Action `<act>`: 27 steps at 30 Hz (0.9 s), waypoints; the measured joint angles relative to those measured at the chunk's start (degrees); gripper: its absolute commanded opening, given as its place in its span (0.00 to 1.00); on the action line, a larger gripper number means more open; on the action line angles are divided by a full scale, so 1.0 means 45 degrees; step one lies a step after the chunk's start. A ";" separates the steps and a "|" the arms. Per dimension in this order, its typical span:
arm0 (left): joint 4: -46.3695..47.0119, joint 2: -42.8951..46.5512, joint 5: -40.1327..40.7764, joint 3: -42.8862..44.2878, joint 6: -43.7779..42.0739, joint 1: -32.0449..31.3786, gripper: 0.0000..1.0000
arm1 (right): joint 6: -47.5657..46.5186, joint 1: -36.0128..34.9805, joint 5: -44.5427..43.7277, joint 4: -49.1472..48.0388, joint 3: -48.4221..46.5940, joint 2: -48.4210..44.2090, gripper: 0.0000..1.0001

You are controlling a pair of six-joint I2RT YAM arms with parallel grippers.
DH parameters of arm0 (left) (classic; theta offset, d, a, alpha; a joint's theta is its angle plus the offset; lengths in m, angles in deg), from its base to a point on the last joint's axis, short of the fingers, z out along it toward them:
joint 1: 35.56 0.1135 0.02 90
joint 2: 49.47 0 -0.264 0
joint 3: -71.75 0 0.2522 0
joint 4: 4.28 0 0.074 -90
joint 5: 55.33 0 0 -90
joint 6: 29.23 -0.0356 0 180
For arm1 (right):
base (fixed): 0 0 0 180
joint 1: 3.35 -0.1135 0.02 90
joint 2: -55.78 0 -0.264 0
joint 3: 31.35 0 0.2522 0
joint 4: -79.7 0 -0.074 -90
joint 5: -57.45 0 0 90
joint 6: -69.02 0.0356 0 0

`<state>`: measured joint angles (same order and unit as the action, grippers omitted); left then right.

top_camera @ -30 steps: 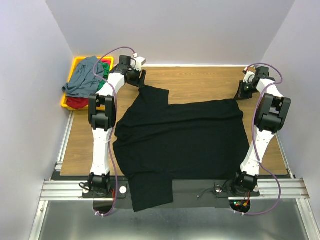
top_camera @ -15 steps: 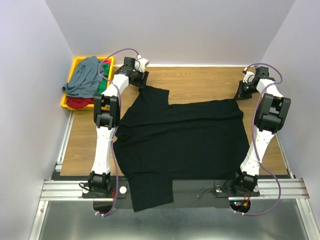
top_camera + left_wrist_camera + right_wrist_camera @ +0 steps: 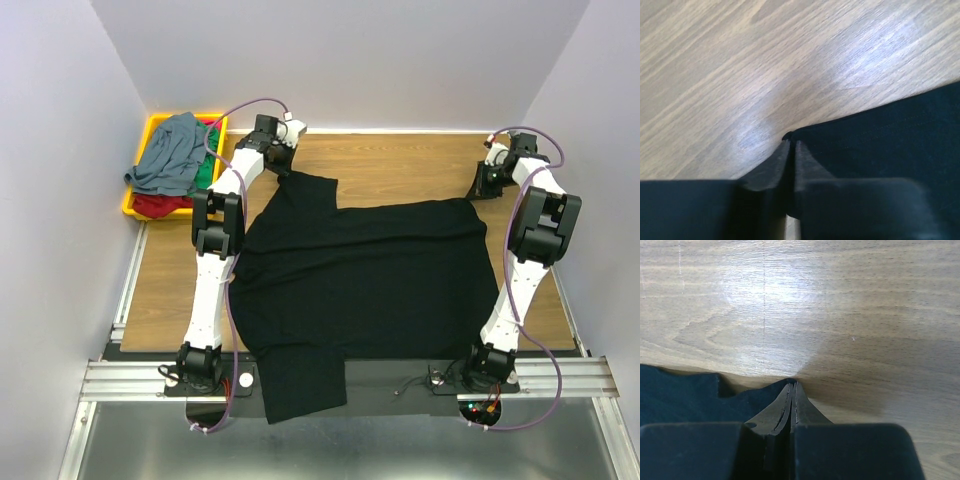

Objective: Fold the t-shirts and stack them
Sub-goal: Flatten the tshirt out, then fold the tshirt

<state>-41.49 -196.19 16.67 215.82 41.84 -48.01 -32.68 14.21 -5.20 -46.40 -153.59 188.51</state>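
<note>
Left gripper (image 3: pixel 791 145) just went from wide open to clenched. Over the last second it also slid a bit toward 3 o'clock along the far edge of the table (image 3: pixel 400 160). It now sits on the far-left sleeve corner of the black t-shirt (image 3: pixel 370 280), at roughly 11 o'clock on the table. In the left wrist view the jaws are down to a thin slit with the hem corner meeting the tips, so I read it as pinching that corner. It's black on black though, so I can't see how much cloth is actually in there. Right gripper (image 3: pixel 792 385) hasn't moved. It's clamped tight at about 1 o'clock, with a small peak of the shirt's far-right edge drawn up into its tips. The shirt itself hasn't shifted: spread flat over most of the table, one part hanging off the near edge at about 7 o'clock. My read is that both far corners are now held, so the next move, far edge pulled toward 12 o'clock to straighten the shirt, looks ready to start. The grey-blue shirt (image 3: pixel 170 150), green shirt (image 3: pixel 205 170) and red shirt (image 3: pixel 155 205) are heaped unfolded in the yellow tray (image 3: pixel 155 121) at 10 o'clock. So we're early in the task.
</note>
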 measured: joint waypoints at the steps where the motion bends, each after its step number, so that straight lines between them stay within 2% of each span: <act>1: 0.0005 0.0000 -0.0019 0.0010 -0.0049 -0.0005 0.04 | 0.0000 0.0000 0.0019 0.0000 0.0000 0.0000 0.01; 2: 0.0005 0.0000 -0.0039 0.0029 -0.0044 -0.0005 0.00 | 0.0010 0.0000 0.0024 0.0000 0.0000 0.0000 0.00; 7: 0.0243 0.0000 -0.0068 0.0053 -0.0058 0.0015 0.00 | 0.0092 0.0000 0.0102 0.0044 -0.0068 0.0005 0.00; 13: 0.0903 0.0068 -0.0053 0.0495 -0.0058 0.0097 0.00 | 0.0296 0.0000 0.0121 0.0243 -0.1481 0.0257 0.01; 19: 0.1928 0.0869 -0.0049 0.0583 -0.0058 0.0374 0.00 | 0.0607 -0.0005 0.0121 0.0092 -0.2837 0.0301 0.01; 27: 0.3157 0.1617 -0.0287 0.0748 -0.0083 0.0675 0.00 | 0.0947 -0.0005 0.0112 -0.0262 -0.3483 0.0743 0.00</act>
<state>-27.28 -188.91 15.38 219.18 41.46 -44.97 -28.42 14.19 -4.70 -47.58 -169.26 191.85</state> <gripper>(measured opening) 0.033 0.012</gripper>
